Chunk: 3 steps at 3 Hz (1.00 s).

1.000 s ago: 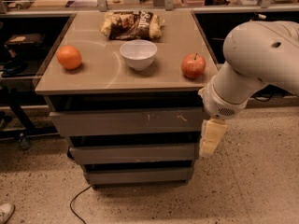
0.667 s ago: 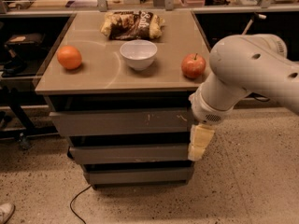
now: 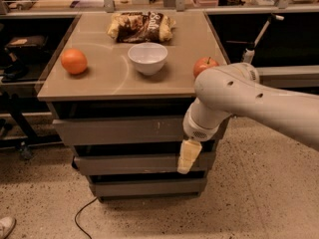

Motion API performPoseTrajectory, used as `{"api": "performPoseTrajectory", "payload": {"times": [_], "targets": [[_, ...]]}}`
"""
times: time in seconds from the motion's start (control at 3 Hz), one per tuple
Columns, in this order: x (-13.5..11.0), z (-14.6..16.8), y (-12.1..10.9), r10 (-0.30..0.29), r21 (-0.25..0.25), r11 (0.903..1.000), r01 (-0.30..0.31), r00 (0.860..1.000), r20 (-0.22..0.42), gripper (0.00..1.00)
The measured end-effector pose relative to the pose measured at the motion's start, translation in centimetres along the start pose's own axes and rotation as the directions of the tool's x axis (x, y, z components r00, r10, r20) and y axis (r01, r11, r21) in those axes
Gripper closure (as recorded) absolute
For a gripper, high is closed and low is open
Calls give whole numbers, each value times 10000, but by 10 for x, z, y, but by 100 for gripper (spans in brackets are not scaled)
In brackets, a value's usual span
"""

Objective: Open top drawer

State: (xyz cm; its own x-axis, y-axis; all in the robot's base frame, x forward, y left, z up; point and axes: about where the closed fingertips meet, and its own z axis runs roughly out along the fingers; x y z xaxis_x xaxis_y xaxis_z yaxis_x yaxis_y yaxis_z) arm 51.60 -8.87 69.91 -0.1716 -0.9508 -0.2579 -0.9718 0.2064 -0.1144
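Note:
The top drawer (image 3: 119,130) is the widest of three grey-brown handleless drawers under the tan cabinet top. Its flat front is closed and flush, with small pale scratches right of centre. My gripper (image 3: 187,158) hangs from the white arm, pointing down, in front of the right part of the cabinet. Its pale tip lies over the second drawer's front (image 3: 129,163), just below the top drawer's lower edge. The arm's elbow (image 3: 224,96) covers the top drawer's right end.
On the cabinet top (image 3: 99,83) stand an orange (image 3: 74,61), a white bowl (image 3: 147,58), a red apple (image 3: 204,66) and a snack bag (image 3: 142,26). A bottom drawer (image 3: 144,187) sits lowest. A black cable (image 3: 82,215) lies on the speckled floor. Dark shelving flanks both sides.
The arm and gripper have swung left, from beside the cabinet's right edge to in front of the drawer fronts. The drawers have not moved.

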Motion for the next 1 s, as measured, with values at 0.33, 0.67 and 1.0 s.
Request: {"api": "performPoseTrajectory", "payload": {"times": [0.33,0.67,1.0], "targets": [[-1,20,-11,269,103,9996,-269,9996,26,0],[4,35,-25,475,198,9987,-475,9989,11,0],[18,41,-56,689,585,9960,-679,9975,-157,0]]}}
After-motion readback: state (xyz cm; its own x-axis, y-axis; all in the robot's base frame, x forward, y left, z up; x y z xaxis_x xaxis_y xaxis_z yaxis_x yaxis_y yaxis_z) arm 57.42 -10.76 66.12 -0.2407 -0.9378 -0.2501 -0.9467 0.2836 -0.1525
